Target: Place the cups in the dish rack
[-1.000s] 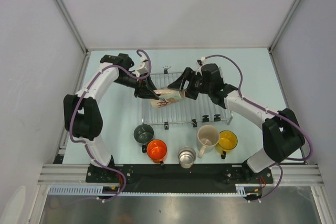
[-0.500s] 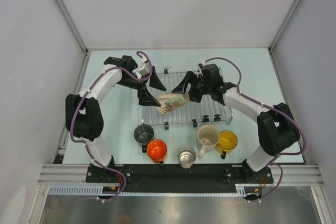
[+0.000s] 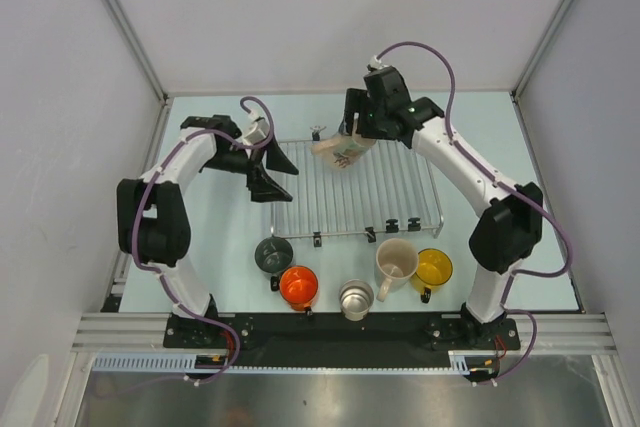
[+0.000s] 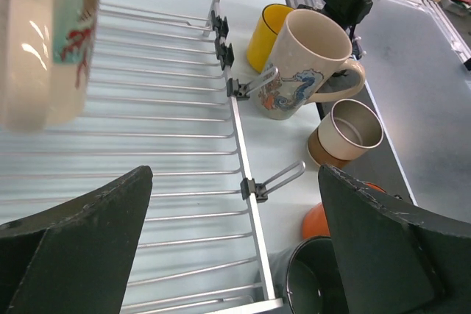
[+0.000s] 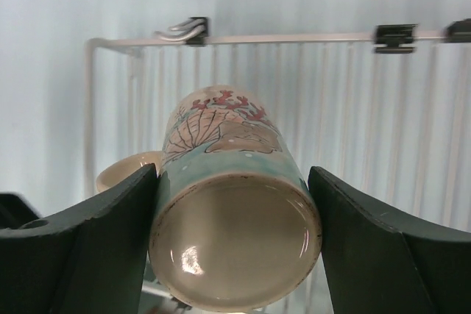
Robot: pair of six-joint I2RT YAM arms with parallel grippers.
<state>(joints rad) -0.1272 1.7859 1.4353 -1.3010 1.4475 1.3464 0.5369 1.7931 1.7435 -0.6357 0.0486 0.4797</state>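
My right gripper (image 3: 352,139) is shut on the base end of a cream cup with sea-themed pictures (image 3: 335,155) (image 5: 235,248). It holds the cup in the air, mouth pointing down and to the left, over the middle of the far edge of the silver wire dish rack (image 3: 380,192) (image 5: 331,108). My left gripper (image 3: 275,172) (image 4: 235,255) stands open and empty at the rack's left edge. The held cup (image 4: 44,42) shows blurred in the left wrist view. On the table in front of the rack stand dark green (image 3: 272,254), orange (image 3: 298,286), steel (image 3: 355,298), cream (image 3: 395,262) and yellow (image 3: 433,268) cups.
Small black clips with wire loops (image 4: 254,189) stick out from the rack's near edge toward the row of cups. White walls close in the table at the left, right and back. Both arm bases sit on the black rail (image 3: 340,332) at the near edge.
My left gripper has opened, let go of the cream cup and drawn back a little to the left. My right gripper has carried the cup up toward the rack's far side.
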